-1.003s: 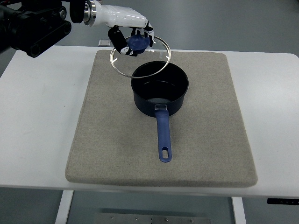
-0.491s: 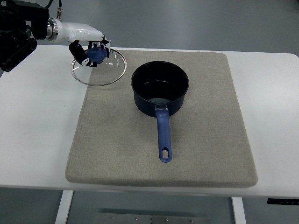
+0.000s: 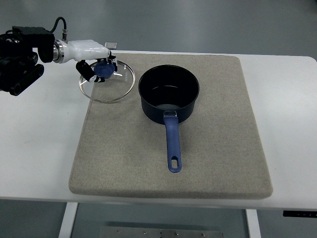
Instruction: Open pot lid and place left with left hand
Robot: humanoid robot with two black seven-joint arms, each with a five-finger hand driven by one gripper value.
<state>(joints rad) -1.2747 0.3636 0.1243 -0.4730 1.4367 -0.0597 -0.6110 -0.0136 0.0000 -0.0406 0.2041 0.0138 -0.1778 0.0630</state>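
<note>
White tabletop point(image 3: 39, 148) fills the frame under a grey floor band at the far edge, with a large grey felt mat point(image 3: 213, 158) laid across its middle. At the far left my black forearm enters from the left edge and runs rightward into the white shell of my left hand point(image 3: 94, 62), which sits over the far-left corner of the mat. My fingers point(image 3: 85, 72) are curled down around the blue knob point(image 3: 103, 69) of the glass lid point(image 3: 107, 81) — a closed grasp on the knob, thumb side and fingertips wrapped close. The lid is a clear disc with a metal rim; it lies about level, partly over the mat's left edge and partly over bare table, left of the pot and clear of it. Whether the rim is resting on the surface or held just above it I cannot tell from this angle. Next to the right, the dark blue saucepan point(image 3: 169, 94) stands upright on the mat, uncovered, its dark interior showing a faint sheen at the bottom. Its blue handle point(image 3: 173, 144) points straight toward my side of the table — a hanging slot shows at the handle's end. Right of the pot the mat is plain grey up to its right edge, with white table beyond it.
</note>
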